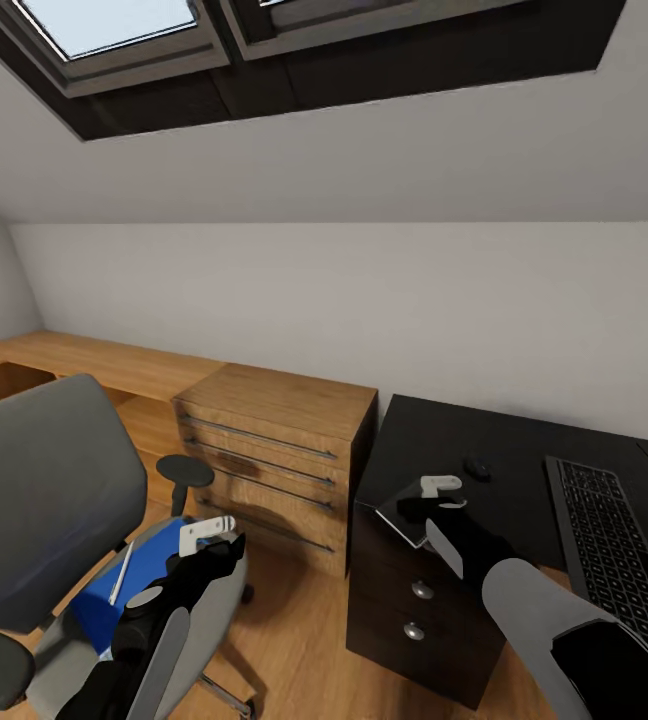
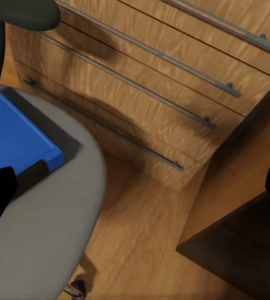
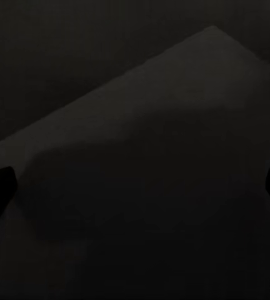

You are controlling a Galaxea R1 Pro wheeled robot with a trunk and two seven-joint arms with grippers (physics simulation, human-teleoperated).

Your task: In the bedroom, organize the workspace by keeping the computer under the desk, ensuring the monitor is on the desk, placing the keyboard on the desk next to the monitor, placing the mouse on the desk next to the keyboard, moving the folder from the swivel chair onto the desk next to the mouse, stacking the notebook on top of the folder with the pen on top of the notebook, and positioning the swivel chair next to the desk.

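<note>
With the left gripper held open and empty just above the folder on the swivel chair, the pen lying on it could be knocked off if the blue edge were clipped in descent.

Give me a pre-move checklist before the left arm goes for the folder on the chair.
1. Folder lies on the swivel chair seat: ok.
2. Pen lies on the folder and may slide off if it is lifted: not ok.
3. Left gripper is over the seat edge near the folder; whether it is open: cannot tell.
4. Right gripper is open and empty above a thin grey notebook at the desk corner: ok.
5. Bare desk surface shows between the mouse and the desk's corner: ok.
6. Keyboard on the desk: ok.
</note>
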